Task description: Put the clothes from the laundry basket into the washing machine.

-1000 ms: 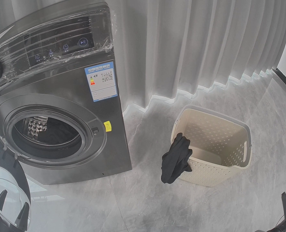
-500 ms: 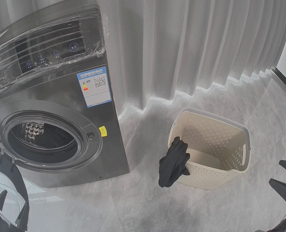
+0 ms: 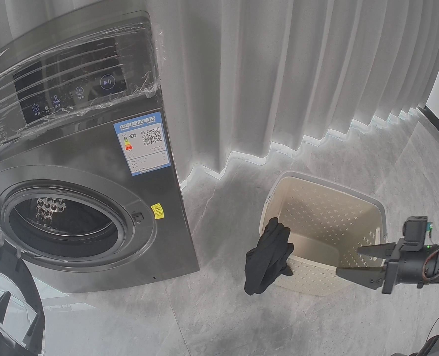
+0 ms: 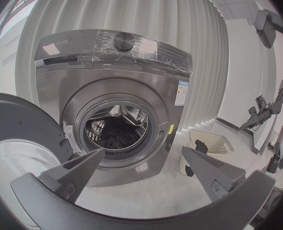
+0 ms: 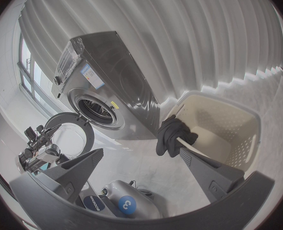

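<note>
1. At the far left, the left gripper sits low beside the open door. In its wrist view we see the left gripper spread wide, with nothing between its fingers.
2. The round door, with its glass bowl, is swung out to the left of the washing machine.
3. The washing machine is a grey front loader standing on the floor. Clear film is wrapped over its control panel. Its drum mouth is uncovered, and we see dark clothes lying inside.
4. A white pleated curtain hangs behind the machine and reaches down to the floor.
5. A black garment is draped over the rim of the laundry basket, on the side nearest the machine. Most of it hangs down the outside wall.
6. The cream, perforated basket stands upright on the floor to the right of the machine, apart from it.
7. The right gripper is at the basket's near right corner, with its tips pointing towards the garment but apart from it. The fingers are parted and hold nothing. We cannot tell whether they touch the basket.
</note>
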Robot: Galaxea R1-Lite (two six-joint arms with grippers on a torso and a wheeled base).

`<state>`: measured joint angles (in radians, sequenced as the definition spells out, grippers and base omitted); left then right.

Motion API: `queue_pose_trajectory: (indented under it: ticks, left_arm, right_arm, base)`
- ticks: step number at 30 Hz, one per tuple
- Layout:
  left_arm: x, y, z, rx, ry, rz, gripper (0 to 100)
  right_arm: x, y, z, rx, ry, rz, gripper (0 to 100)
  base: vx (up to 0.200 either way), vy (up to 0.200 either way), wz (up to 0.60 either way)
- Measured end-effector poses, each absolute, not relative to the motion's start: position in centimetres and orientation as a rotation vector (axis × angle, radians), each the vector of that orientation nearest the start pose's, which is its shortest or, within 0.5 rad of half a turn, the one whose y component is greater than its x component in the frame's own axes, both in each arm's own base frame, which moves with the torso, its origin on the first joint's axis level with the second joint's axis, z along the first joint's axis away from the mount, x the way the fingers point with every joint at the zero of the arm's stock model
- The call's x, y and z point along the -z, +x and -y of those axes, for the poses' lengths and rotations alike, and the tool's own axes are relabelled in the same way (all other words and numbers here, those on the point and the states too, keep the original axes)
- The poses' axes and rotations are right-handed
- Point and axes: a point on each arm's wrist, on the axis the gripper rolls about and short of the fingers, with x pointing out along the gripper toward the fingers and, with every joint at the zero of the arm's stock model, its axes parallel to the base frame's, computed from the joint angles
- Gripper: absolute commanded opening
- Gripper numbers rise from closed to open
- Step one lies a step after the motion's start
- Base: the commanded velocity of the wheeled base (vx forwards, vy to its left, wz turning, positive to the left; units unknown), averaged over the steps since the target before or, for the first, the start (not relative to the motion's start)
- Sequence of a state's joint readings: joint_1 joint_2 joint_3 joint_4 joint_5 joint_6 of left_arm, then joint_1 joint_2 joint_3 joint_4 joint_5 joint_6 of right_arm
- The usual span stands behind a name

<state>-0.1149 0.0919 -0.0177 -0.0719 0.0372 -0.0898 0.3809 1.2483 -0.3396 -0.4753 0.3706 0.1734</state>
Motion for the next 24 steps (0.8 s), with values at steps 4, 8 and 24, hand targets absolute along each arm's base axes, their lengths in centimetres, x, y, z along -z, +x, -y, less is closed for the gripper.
queue_pose_trajectory:
  ticks: [4, 8, 24]
  left_arm:
    - [-9.0, -1.6, -0.3, 0.077, -0.09, -0.006, 100]
    - [-9.0, -1.6, -0.3, 0.077, -0.09, -0.006, 100]
    - [-9.0, -1.6, -0.3, 0.08, -0.098, -0.007, 100]
  right_arm:
    - [-13.9, 16.4, -8.7, -0.702, 0.182, -0.561, 100]
    - [-12.6, 17.4, -9.9, -0.682, 0.184, -0.606, 100]
    - [-9.6, 19.5, -12.1, -0.648, 0.198, -0.682, 100]
  base:
    - [0.0, -0.2, 0.0]
    - [0.0, -0.2, 0.0]
    - [0.113, -0.013, 0.0]
